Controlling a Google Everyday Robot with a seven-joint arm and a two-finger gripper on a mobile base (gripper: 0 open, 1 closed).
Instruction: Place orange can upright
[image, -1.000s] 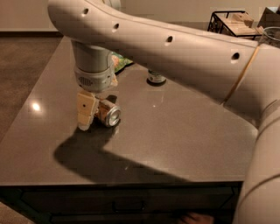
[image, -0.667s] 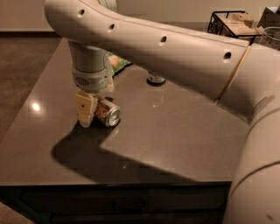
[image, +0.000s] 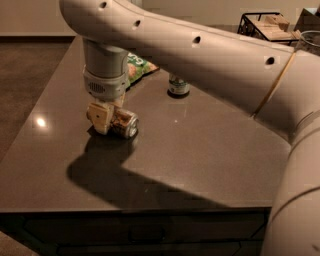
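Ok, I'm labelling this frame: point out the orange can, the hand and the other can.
orange can (image: 128, 125): camera view, its silver end.
hand (image: 107, 119): camera view, its tip, down beside the orange can.
white-and-green can (image: 178, 86): camera view, lower body.

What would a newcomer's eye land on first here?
The pale arm sweeps across the top of the view. Its gripper is down on the table's left half, against the orange can, which lies on its side, silver end toward the camera. Behind sit a green bag and a second can, upright.
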